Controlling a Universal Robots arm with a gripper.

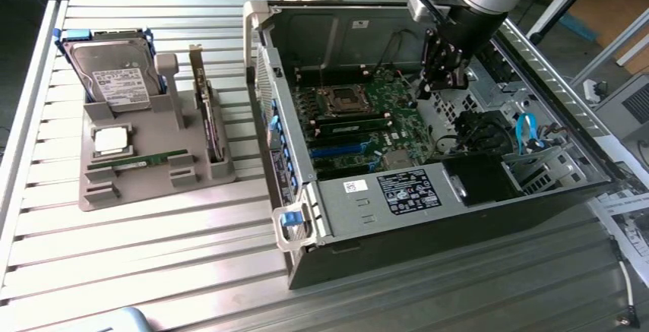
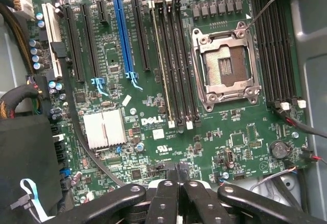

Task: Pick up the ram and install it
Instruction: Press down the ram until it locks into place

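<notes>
One ram [image 1: 137, 162], a slim green stick, stands on its long edge in the grey holder [image 1: 152, 188] at the exterior view's left. A second ram [image 2: 162, 66] stands edge-on in a memory slot beside the bare CPU socket [image 2: 225, 63]; in the exterior view this ram [image 1: 353, 126] shows as a green strip on the motherboard. My gripper [image 1: 438, 81] hangs inside the open computer case [image 1: 304, 226], above the board's far side and apart from both sticks. In the wrist view my gripper [image 2: 179, 175] is shut, its black fingers pressed together with nothing between them.
The holder also carries a hard drive [image 1: 117, 74], a square silver CPU [image 1: 109, 139] and an upright expansion card [image 1: 208, 119]. Inside the case are black cable bundles [image 1: 476, 131], a blue cable [image 1: 525, 131], a silver heatsink [image 2: 104, 127] and empty slots [image 2: 276, 45].
</notes>
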